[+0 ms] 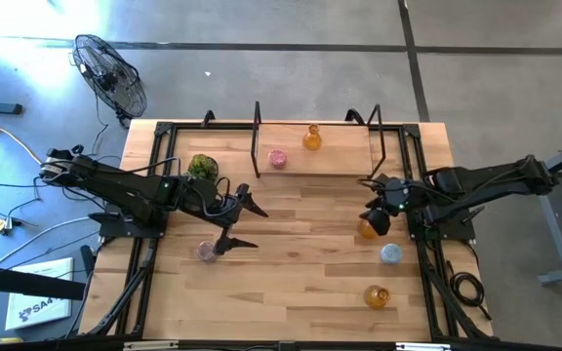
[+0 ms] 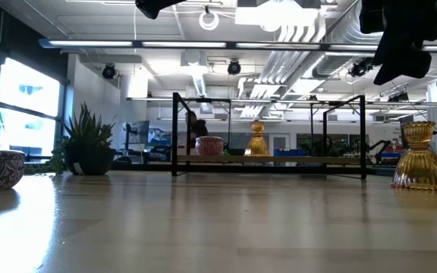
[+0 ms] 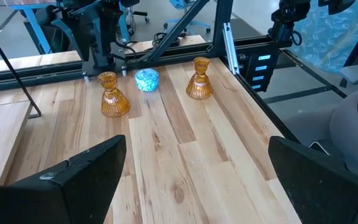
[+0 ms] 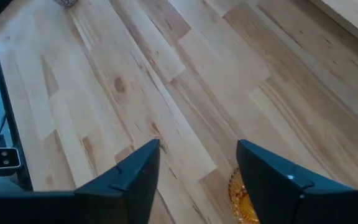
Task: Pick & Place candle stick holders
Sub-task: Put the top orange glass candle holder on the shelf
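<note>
The right end effector [image 1: 372,216] hung open directly over an amber holder [image 1: 368,230] on the right side of the desk [image 1: 301,253]; in the right wrist view the holder's ribbed rim [image 4: 240,198] showed just below and between the two spread fingers [image 4: 135,177], slightly toward one of them, so the coming move looked like a short straight drop rather than a reach. That holder stood upright, its long axis vertical, which would let the fingers close across its narrow neck. Just beyond it toward the desk's front edge sat the light blue holder [image 1: 390,254], and farther on another amber holder [image 1: 377,295] — both on the right arm's side. Across the desk, the left end effector [image 1: 245,224] was also open, its fingers wide apart, with a pink holder [image 1: 207,252] close beside its lower finger — the left arm was plainly the nearer one for that piece. Farthest back, on the raised shelf [image 1: 340,161], a second pink holder [image 1: 277,158] and a third amber holder [image 1: 312,137] already stood apart from each other, near the leafy plant ball [image 1: 201,167].
</note>
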Motion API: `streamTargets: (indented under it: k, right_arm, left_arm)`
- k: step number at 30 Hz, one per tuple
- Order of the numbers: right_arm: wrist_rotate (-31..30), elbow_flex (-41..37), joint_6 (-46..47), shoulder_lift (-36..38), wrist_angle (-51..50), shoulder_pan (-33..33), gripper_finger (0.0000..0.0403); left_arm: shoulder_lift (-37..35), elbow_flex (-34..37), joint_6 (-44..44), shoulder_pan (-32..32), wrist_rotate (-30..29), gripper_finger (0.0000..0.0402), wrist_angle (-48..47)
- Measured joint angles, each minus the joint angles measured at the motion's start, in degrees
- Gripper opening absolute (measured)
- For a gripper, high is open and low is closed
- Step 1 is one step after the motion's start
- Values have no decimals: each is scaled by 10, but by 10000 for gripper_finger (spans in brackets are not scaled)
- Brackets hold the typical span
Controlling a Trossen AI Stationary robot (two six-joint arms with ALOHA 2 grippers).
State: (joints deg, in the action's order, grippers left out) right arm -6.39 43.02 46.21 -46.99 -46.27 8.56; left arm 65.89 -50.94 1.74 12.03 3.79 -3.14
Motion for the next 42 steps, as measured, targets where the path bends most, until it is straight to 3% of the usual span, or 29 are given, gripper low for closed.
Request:
streamTargets:
  k: [6,16,29,35,42]
  right_arm:
    - [-14,0,-2,-28,1,0,262]
    - [48,56,72,-69,-42,-20,261]
    - [94,98,334,-71,-263,-19,261]
    - [49,96,340,-77,-261,-19,261]
    - [44,96,306,-137,-254,-19,261]
  left_arm:
    - [0,0,1,0,0,386,1]
    - [0,0,11,0,-15,386,0]
    - [0,0,26,0,-22,386,0]
    - [9,0,26,0,-31,386,-4]
    - [36,-2,25,0,-31,386,11]
